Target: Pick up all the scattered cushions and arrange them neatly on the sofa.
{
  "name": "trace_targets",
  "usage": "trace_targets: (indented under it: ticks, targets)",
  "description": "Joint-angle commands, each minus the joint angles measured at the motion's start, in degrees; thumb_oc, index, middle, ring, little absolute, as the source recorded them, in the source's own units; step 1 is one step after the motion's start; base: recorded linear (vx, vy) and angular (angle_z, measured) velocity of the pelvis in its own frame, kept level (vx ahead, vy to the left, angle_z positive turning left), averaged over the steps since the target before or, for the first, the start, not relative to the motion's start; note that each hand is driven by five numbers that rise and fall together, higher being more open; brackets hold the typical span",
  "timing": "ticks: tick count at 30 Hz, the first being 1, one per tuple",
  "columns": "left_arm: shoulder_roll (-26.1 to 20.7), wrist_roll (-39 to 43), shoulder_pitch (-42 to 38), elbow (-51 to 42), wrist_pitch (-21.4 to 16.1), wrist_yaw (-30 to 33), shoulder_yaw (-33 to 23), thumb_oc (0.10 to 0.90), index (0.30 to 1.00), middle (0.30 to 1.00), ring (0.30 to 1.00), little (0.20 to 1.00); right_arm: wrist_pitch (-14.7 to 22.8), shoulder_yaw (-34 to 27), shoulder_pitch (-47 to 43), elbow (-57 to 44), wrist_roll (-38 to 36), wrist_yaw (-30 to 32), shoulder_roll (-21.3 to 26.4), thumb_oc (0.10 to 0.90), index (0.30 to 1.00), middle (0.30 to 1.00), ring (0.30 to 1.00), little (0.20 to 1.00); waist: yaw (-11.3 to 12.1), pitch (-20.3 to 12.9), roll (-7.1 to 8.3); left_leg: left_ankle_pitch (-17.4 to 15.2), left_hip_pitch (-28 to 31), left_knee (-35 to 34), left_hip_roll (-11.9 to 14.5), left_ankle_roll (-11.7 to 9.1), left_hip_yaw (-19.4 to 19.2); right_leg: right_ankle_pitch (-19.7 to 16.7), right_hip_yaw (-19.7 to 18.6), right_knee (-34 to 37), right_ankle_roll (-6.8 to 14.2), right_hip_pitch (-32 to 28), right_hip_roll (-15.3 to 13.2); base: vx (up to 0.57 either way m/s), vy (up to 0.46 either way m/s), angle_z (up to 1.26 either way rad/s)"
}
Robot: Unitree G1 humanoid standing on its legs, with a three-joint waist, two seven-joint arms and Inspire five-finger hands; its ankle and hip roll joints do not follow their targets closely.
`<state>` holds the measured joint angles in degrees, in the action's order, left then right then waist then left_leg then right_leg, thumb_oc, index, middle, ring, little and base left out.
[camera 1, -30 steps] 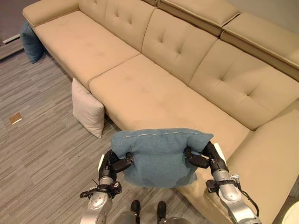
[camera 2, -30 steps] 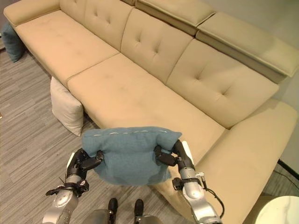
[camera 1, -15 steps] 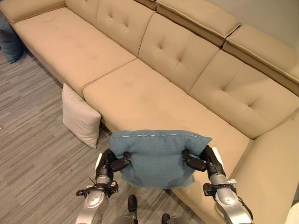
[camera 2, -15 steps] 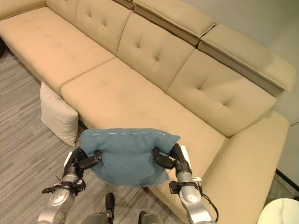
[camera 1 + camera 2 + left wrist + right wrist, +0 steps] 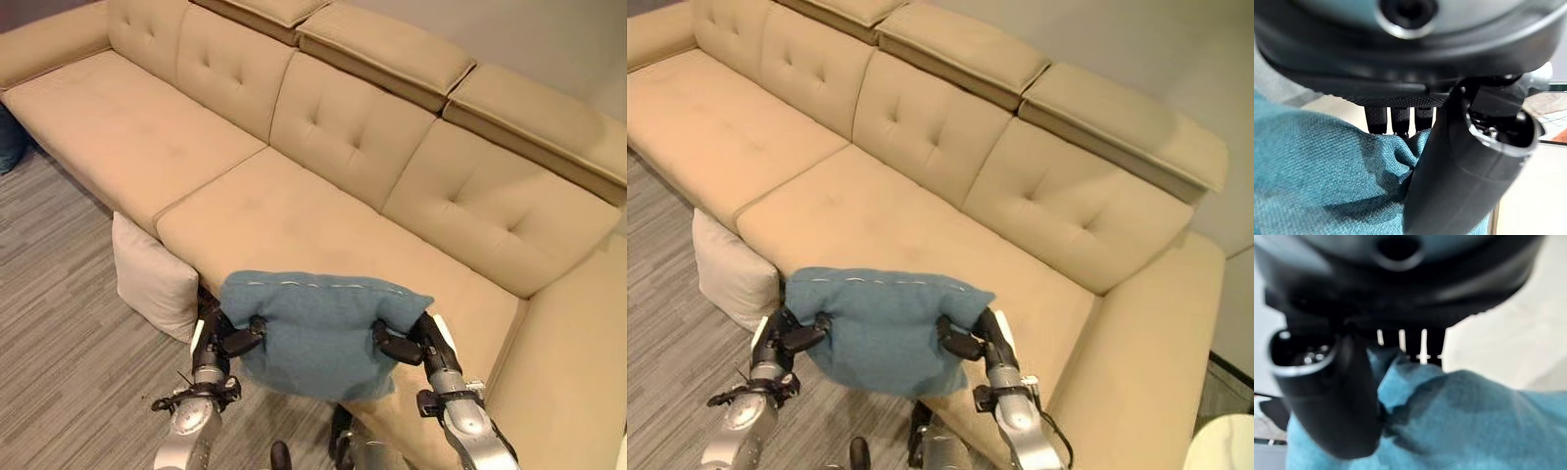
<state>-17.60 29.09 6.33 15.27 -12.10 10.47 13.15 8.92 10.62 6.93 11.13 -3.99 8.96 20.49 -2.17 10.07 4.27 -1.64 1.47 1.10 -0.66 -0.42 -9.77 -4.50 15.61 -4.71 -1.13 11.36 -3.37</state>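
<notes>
Teal cushion [image 5: 318, 328]: coarse woven cloth, matt. Sofa [image 5: 323, 196]: smooth tan matt upholstery, tufted. Floor [image 5: 59, 294]: streaked grey wood-look planks.

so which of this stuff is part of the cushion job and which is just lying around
Part of the job:
- blue cushion, pinched between left hand and right hand
- white cushion, on the floor against the sofa front
- sofa, seats bare

Just lying about:
- grey floor

left hand [image 5: 223, 342], right hand [image 5: 411, 344] raised, seemingly pinching.
</notes>
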Motion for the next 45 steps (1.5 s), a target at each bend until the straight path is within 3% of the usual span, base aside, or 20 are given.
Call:
trace_targets:
  ticks: [1,5,9,13,14,20,26,28,30,32,40,45]
  targets:
    - [0.44,-2.55,-5.12,-10.02,-7.29,-5.57,2.21,0.4,0.3,0.3,0.3,0.3,8.42,-2.5,-5.66,-7.07,-3.96,1.5,0.42,0.4,0.3,0.3,0.3,0.3,-0.19,-5.27,2.37,-7.05,-3.77,14.74,1.59,-2.28,0.59,3.19,-0.84,4.0,6.59,-7.12,-0.53,0.05,-0.026,0.2]
    - [1.19,-1.78,-5.5,-10.88,-7.51,-4.91,1.88,0.4,0.3,0.3,0.3,0.3,8.21,-2.35,-5.43,-7.33,-4.43,1.57,0.78,0.4,0.3,0.3,0.3,0.3,0.41,-5.14,2.9,-7.27,-7.63,15.29,2.02,-2.17,3.38,3.67,-3.25,5.85,6.28,-8.85,-0.22,0.07,0.002,-0.25]
    - [1.38,-1.45,-7.39,-11.94,-7.86,-3.35,2.18,0.4,0.3,0.3,0.3,0.3,8.14,-2.08,-6.52,-6.72,-4.55,2.61,1.22,0.4,0.3,0.3,0.3,0.3,1.89,-4.09,2.23,-0.58,-10.88,5.26,1.76,-3.57,10.89,3.76,-7.29,8.2,6.41,-10.85,1.58,0.09,0.048,-0.57]
    - [1.42,-1.07,-8.09,-12.33,-8.27,-3.23,2.51,0.4,0.3,0.3,0.3,0.3,8.03,-2.24,-7.49,-6.22,-4.28,3.34,1.39,0.4,0.3,0.3,0.3,0.3,2.29,-4.02,0.89,1.39,-12.37,1.07,1.53,-3.86,14.45,4.68,-10.17,8.44,6.48,-11.8,2.48,0.09,0.084,-0.52]
    - [1.4,-1.17,-7.83,-12.12,-8.14,-3.51,2.64,0.4,0.3,0.3,0.3,0.3,8.09,-2.21,-7.43,-6.33,-3.82,3.32,1.49,0.4,0.3,0.3,0.3,0.3,2.25,-4.48,0.05,2.1,-10.61,-1.19,2.07,-3.84,14.41,4.98,-10.8,8.41,6.48,-12.07,2.79,0.08,0.095,-0.51]
    - [-0.39,-1.53,-7.26,-11.63,-7.11,-4.7,3.59,0.4,0.3,0.3,0.3,0.3,7.22,-2.81,-7.07,-7.42,-1.9,3.6,1.56,0.4,0.3,0.3,0.3,0.3,1.57,-5.87,-0.53,1.31,-6.45,-1.74,2.2,-2.97,9.9,5.23,-13.8,7.55,7.26,-12.92,0.64,0.16,0.19,-0.56]
    - [-1.96,-3.65,-9.71,-12.19,-7.39,-2.03,2.89,0.4,0.3,0.3,0.3,0.3,6.24,-2.04,-10.91,-8.42,3.65,7.44,-0.33,0.4,0.3,0.3,0.3,0.3,0.41,-6.05,-1.58,-0.5,-4.9,-2.87,1.29,-0.33,3.43,3.89,-19.73,4.64,10.42,-8.55,-1.26,0.03,0.171,-0.68]
    - [-2.47,-4.65,-11.4,-12.36,-7.84,-0.87,2.71,0.4,0.3,0.3,0.3,0.3,6.32,-0.99,-13.48,-8.55,4.04,8.14,-1.1,0.4,0.3,0.3,0.3,0.3,0.6,-5.41,-1.87,-0.85,-5.06,-2.89,1.33,0.08,1.48,3.1,-19.41,3.5,11.15,-6.4,-1.66,-0.04,0.122,-0.63]
    - [-2.87,-5.57,-13.45,-12.43,-8.63,0.31,2.65,0.4,0.3,0.3,0.3,0.3,6.74,0.18,-15.98,-8.46,4.12,8.82,-2.08,0.4,0.3,0.3,0.3,0.3,1.35,-5.24,-1.8,-1.2,-5.49,-3.12,1.56,0.15,-0.94,1.49,-14.98,3.75,11.86,-4.17,-2.84,-0.07,0.03,-1.02]
    - [-2.8,-5.95,-14.3,-12.23,-8.75,0.56,2.7,0.4,0.3,0.3,0.3,0.3,6.8,0.19,-16.65,-8.55,4.41,9.21,-2.04,0.4,0.3,0.3,0.3,0.3,1.29,-5.55,-1.8,-1.19,-5.57,-3.22,1.63,0.17,-1.39,1.07,-14.3,4.37,11.96,-3.91,-2.94,0.02,-0.007,-0.69]
    - [-2.05,-6.73,-25.69,-10.28,-9.78,4.81,4.46,0.4,0.3,0.3,0.3,0.3,6.76,1.26,-25.52,-8.23,3.92,12.82,-0.73,0.4,0.3,0.3,0.3,0.3,0.58,-7.57,-2.51,-0.91,-4.7,-6.1,1.36,-0.37,-0.78,-0.45,-13.23,9.71,11.8,-4.38,-2.59,0.08,-0.016,-0.16]
    - [-2.31,-7.76,-37.59,-5.17,-10.42,9.47,6.74,0.4,0.3,0.3,0.3,0.3,7.12,3.28,-35.35,-4.76,2.83,16.38,0.24,0.4,0.3,0.3,0.3,0.3,0.32,-6.58,-3.3,0.39,-7.95,-6.1,1.8,-1.24,0.52,-0.34,-12.4,9.71,11.93,-1.7,-2.14,-0.05,-0.045,0.08]
